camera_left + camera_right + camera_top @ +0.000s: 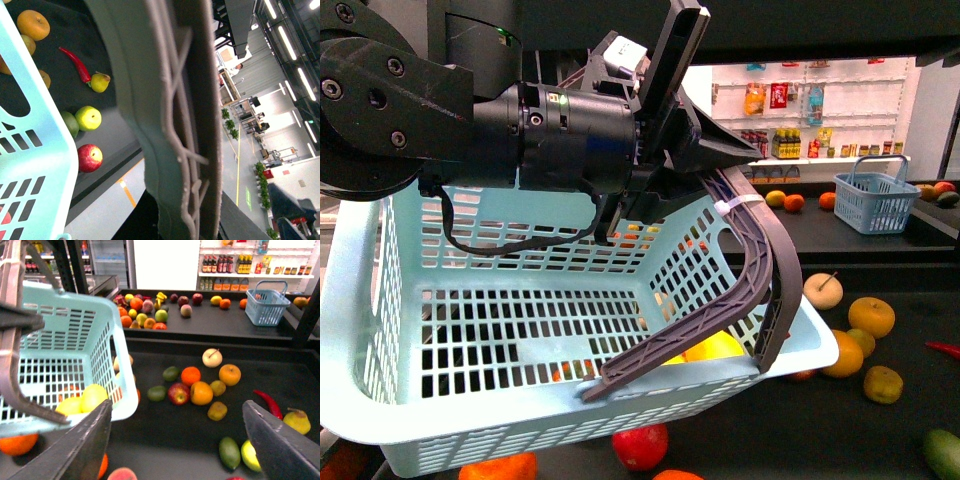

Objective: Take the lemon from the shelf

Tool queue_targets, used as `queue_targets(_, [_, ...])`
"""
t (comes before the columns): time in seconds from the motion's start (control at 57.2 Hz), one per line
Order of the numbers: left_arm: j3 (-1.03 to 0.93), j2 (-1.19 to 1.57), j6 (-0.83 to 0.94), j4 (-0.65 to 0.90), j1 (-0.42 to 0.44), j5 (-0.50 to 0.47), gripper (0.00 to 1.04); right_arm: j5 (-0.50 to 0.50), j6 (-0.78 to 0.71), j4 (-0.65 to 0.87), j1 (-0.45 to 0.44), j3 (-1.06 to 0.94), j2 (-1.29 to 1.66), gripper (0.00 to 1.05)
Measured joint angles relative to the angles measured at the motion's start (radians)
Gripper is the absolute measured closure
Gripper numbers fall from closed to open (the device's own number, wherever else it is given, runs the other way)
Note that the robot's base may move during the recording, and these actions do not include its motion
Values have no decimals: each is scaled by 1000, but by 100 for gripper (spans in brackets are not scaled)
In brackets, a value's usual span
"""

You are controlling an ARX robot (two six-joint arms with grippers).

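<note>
My left gripper (705, 150) is shut on the grey handle (760, 260) of a light-blue basket (470, 330), holding it tilted above the black shelf tray (840, 430). The handle (170, 125) crosses the middle of the left wrist view. Two bright yellow oblong fruits, which look like lemons (92, 396), lie in the basket's low corner and show through the mesh in the front view (712, 347). My right gripper (177, 407) is open and empty above the tray (165, 440), beside the basket (65, 355). It does not show in the front view.
Loose fruit lies on the tray: oranges (201, 392), a red apple (178, 393), a red chili (268, 401), a pear (296, 421), a green mango (230, 452). A small blue basket (267, 305) and more fruit sit on the far tray. White bottle shelves (800, 120) stand behind.
</note>
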Motion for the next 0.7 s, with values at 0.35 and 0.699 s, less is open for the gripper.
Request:
queue_targets(0.35, [0,0,0,0,0,-3,95,-1,1,-95,2,-180,-320,98])
queue_targets(0.699, [0,0,0,0,0,-2,95,-1,1,-84,2,-230,-359,98])
